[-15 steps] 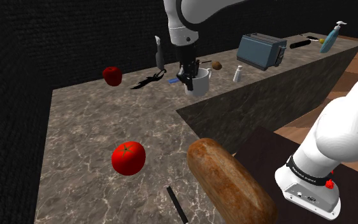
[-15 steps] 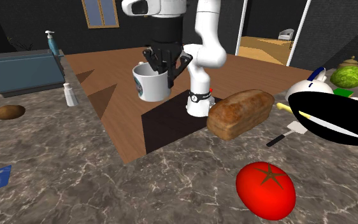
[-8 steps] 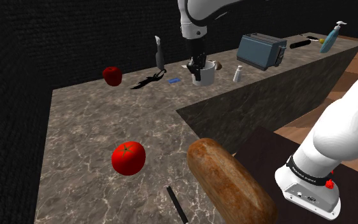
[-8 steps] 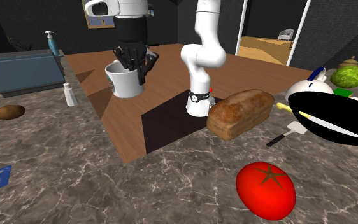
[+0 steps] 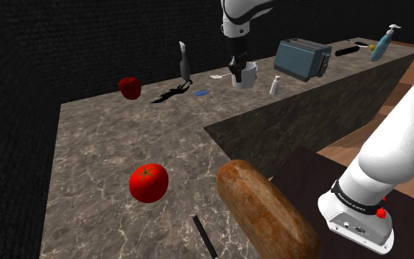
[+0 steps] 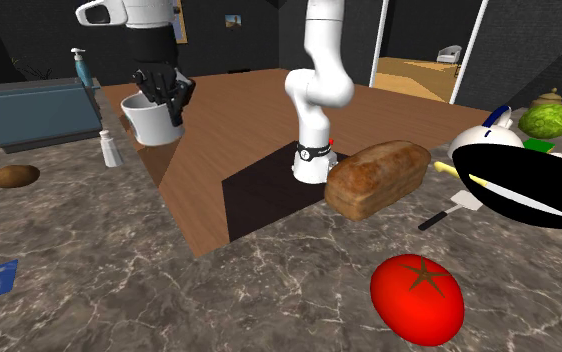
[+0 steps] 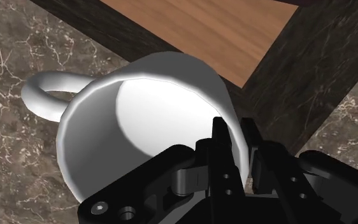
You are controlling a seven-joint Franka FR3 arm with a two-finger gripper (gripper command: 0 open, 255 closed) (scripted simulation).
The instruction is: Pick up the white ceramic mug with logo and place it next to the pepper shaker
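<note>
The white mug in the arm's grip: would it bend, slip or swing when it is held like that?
Probably stiff: the mug shows a round, undistorted rim though the gripper pinches just one wall. That off-centre hold may let it tilt or swing. Its smooth surface could be slippery, so a firm pinch seems wise.

Glossy white arm (image 6: pixel 321 70) of rounded links with dark joints. The all-black gripper (image 7: pixel 235 132) has blocky fingers (image 7: pixel 221 137), round screw holes (image 7: pixel 99 207) behind them. Far from it, the base (image 5: pixel 354 222) wears a black lettered band (image 5: pixel 359 197) and red dot (image 5: pixel 381 213).
</note>
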